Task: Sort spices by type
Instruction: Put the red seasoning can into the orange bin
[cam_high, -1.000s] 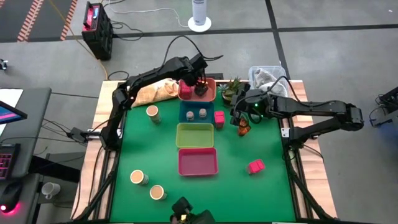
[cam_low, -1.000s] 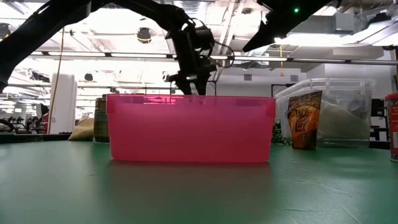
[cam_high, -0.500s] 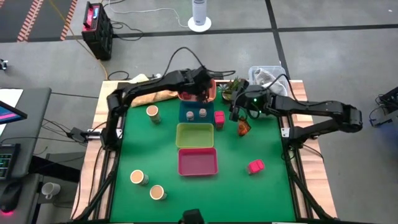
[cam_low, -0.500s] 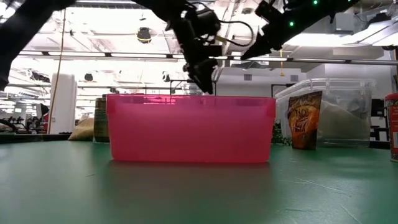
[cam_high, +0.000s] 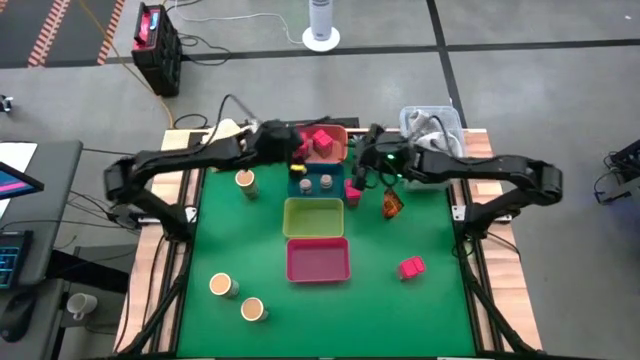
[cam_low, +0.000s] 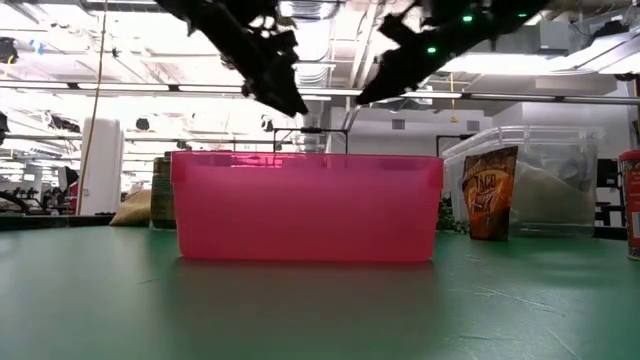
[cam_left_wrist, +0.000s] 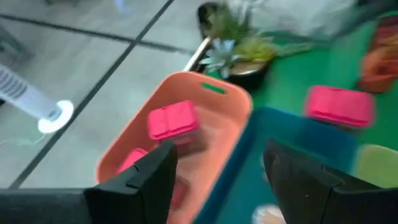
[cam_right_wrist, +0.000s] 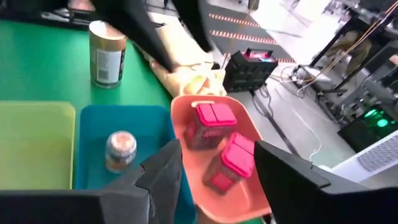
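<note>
Two pink-red cubes (cam_right_wrist: 211, 124) stand in the salmon tray (cam_high: 335, 152) at the far end of the tray row. A third cube (cam_high: 352, 188) sits beside the blue tray (cam_high: 302, 187), and another (cam_high: 410, 267) stands alone to the right. Two grey shaker jars (cam_high: 315, 182) stand in the blue tray. Tan-topped jars (cam_high: 245, 180) (cam_high: 222, 285) (cam_high: 253, 309) stand on the left. The orange-brown packet (cam_high: 391, 205) stands upright. My left gripper (cam_left_wrist: 219, 155) hovers open at the salmon tray's left. My right gripper (cam_right_wrist: 217, 149) hovers open, right of that tray.
A yellow-green tray (cam_high: 313, 215) and a pink tray (cam_high: 318, 260) continue the row toward the near edge. A potted plant (cam_high: 375, 140) and a clear bin (cam_high: 430, 122) stand at the far right. A tan bag (cam_high: 235, 135) lies at the far left.
My left gripper has pulled out of the salmon tray toward the table's left and risen; a pink cube now shows where it was. My right gripper has moved away from the packet, toward the far left, nearer the salmon tray.
</note>
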